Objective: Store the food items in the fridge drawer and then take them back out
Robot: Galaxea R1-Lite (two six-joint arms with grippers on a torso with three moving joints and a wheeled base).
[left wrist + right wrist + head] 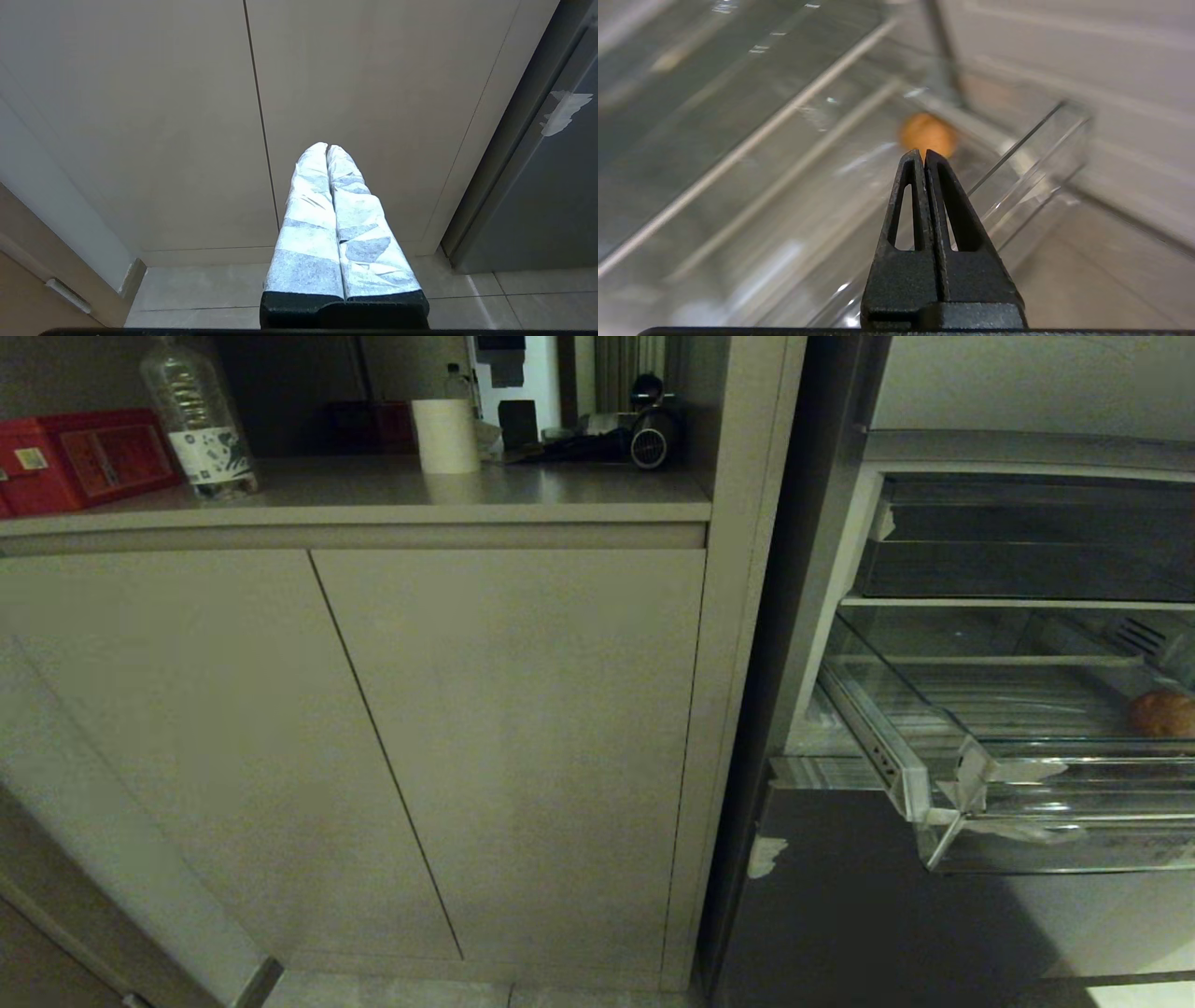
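A: Quick pass; where's the food item?
B: Orange-brown ball (pixel 1163 713) sits on the ribbed floor of the clear fridge drawer (pixel 943 747); drawer is pulled out of the open fridge, white tape scraps (pixel 1004 793) on its front corner; ball is at the right edge of the head view, partly cut off.
A: Right gripper?
B: Right gripper (pixel 922 154) clenched, black fingers pressed together, nothing between them; it points toward the ball (pixel 928 135) with the drawer's clear wall (pixel 1031 186) around it; the view is blurred, but the tips do not touch the ball; looks well short of it.
A: Left one?
B: Left gripper (pixel 326 148) parked low, white-wrapped fingers closed tight on nothing; faces the beige cabinet doors (pixel 261 116) above the tiled floor (pixel 210 289); grey fridge panel (pixel 537 200) with a tape patch off to one side.
A: Arms in the head view?
B: Neither shows there.
A: Anything else?
B: Surface (pixel 392 490) over the cabinet carries a plastic bottle (pixel 198 420), a red box (pixel 84 457), a white roll (pixel 445 435); darker smoky bin (pixel 1027 546) sits above the clear drawer.
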